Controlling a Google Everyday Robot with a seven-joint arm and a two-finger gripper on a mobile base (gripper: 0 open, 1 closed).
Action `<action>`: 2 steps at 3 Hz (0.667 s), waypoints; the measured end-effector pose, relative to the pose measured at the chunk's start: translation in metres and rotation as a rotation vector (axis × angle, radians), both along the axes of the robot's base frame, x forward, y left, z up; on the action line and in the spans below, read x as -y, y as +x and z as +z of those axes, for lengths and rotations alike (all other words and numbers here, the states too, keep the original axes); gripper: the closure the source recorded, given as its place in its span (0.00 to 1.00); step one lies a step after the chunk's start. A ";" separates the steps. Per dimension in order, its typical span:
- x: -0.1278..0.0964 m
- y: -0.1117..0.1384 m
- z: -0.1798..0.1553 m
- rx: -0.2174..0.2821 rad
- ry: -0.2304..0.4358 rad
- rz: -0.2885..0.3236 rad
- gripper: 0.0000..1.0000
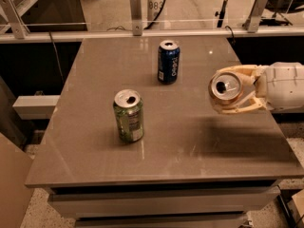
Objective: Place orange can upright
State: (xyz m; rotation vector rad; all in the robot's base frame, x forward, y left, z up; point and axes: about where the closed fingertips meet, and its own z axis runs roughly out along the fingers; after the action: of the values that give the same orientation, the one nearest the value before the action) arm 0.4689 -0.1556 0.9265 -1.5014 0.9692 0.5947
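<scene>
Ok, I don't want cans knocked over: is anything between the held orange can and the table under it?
Nothing visible. The gripper holds the orange can on its side above the table's right part, where only its shadow lies. The green can and blue can stand apart, further left.

At the frame's right edge, the cream two-finger hand (222, 93) grips the orange-copper soda can (225, 86) so that its silver top shows, its side mostly hidden behind fingers (237, 109), and the white arm (285, 87) is cut off by that edge.
</scene>
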 end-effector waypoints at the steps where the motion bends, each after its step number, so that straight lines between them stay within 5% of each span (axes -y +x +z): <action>1: 0.000 -0.001 -0.001 -0.050 0.034 -0.025 1.00; 2: 0.003 -0.001 -0.002 -0.092 0.062 -0.064 1.00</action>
State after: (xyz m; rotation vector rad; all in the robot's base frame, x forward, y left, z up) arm 0.4676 -0.1584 0.9250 -1.3929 1.0570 0.6464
